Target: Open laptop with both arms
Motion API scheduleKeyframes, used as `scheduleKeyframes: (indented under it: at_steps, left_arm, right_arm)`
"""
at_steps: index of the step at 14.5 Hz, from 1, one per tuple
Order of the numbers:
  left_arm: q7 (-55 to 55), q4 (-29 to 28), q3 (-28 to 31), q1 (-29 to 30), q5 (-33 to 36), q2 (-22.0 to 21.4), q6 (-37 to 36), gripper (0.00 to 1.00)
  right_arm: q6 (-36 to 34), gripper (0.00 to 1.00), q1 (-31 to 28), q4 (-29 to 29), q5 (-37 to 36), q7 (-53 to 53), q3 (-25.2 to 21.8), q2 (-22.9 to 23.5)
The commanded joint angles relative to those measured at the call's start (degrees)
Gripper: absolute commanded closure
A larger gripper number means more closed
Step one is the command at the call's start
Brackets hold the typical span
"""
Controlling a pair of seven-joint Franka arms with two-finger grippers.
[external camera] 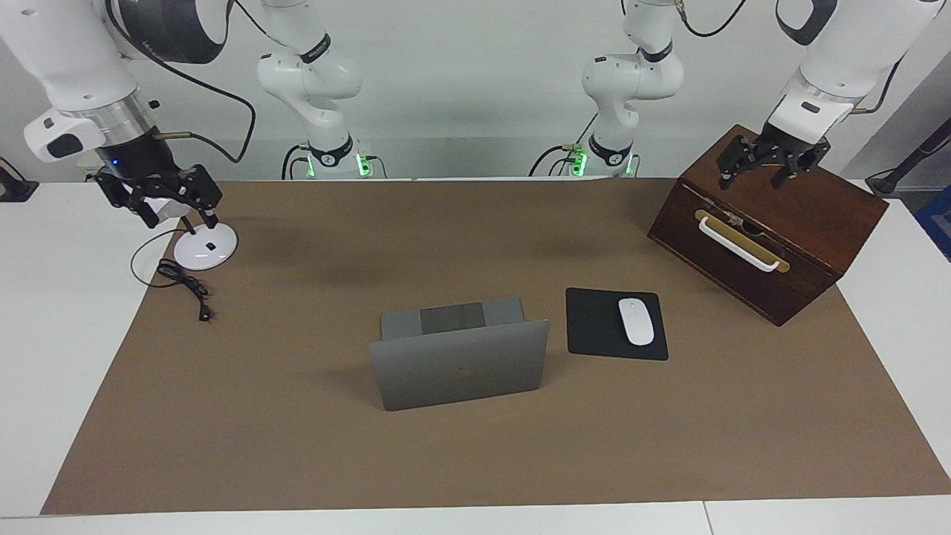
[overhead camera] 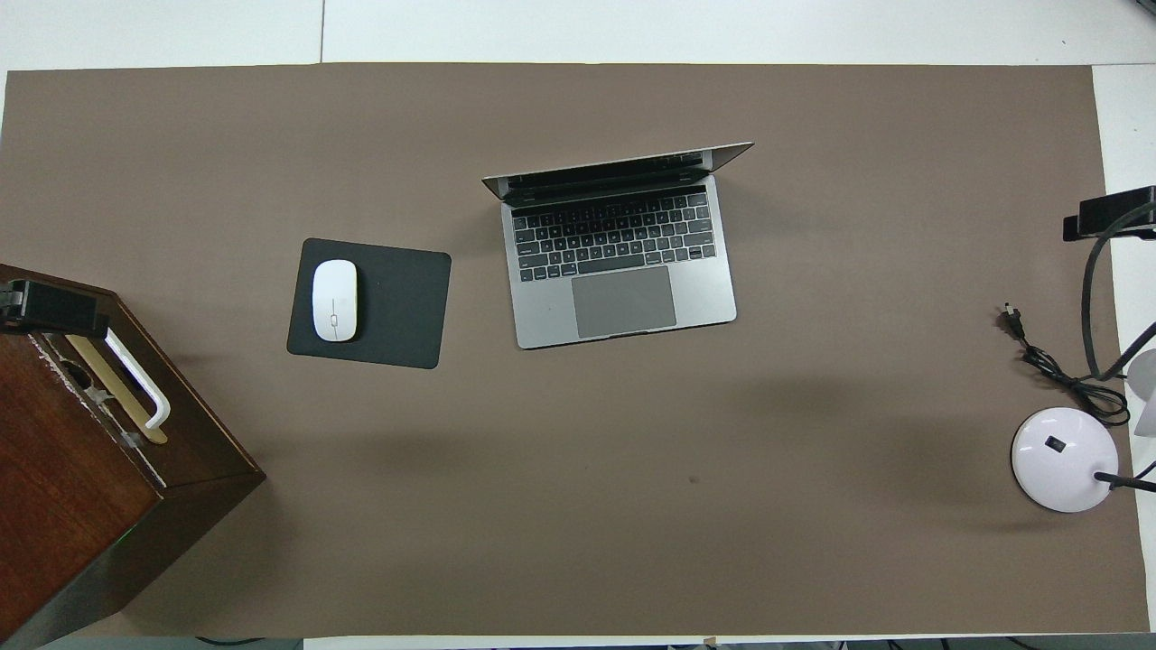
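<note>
- Laptop (external camera: 459,362) stands open on the brown mat (external camera: 297,416), about mid-worktop, lid raised close to upright with its back and dark logo turned away from the robots. Keyboard and darker trackpad show from overhead (overhead camera: 623,262).
- Black mouse pad (external camera: 615,324) lies just beside the laptop toward the left arm's end of the worktop; white mouse (external camera: 636,321) sits on it, at the edge of the pad away from the laptop.
- Dark wooden box (external camera: 773,223) with a white handle (external camera: 739,245) stands at the left arm's end, nearer to the robots than the mouse pad, set at an angle to the mat's edges.
- Left gripper (external camera: 773,174) hangs over the top of the wooden box, well apart from the laptop. Jaws spread open, holding nothing.
- Right gripper (external camera: 167,204) hangs over the right arm's end of the worktop, farther from the robots than the white round lamp base (external camera: 206,249). Jaws look spread apart, with nothing between them.
- Black cord (external camera: 182,286) with a plug lies coiled on the mat just beside the lamp base, farther from the robots than the base.
- Neither gripper touches the laptop.
</note>
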Motion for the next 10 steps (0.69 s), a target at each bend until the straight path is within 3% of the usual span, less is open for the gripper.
scheduleKeyframes:
  at_steps: [1,10]
  left_arm:
    - [-0.60,1.41,-0.52,0.82,0.51,0.64,-1.92,0.00]
    - [-0.25,1.41,-1.75,2.41,0.42,0.47,-2.36,0.00]
  right_arm:
    - [-0.08,0.00,0.49,-1.58,0.10,1.00,-0.37,-1.56]
    - [-0.52,0.00,0.85,-1.49,0.10,4.87,2.18,-1.56]
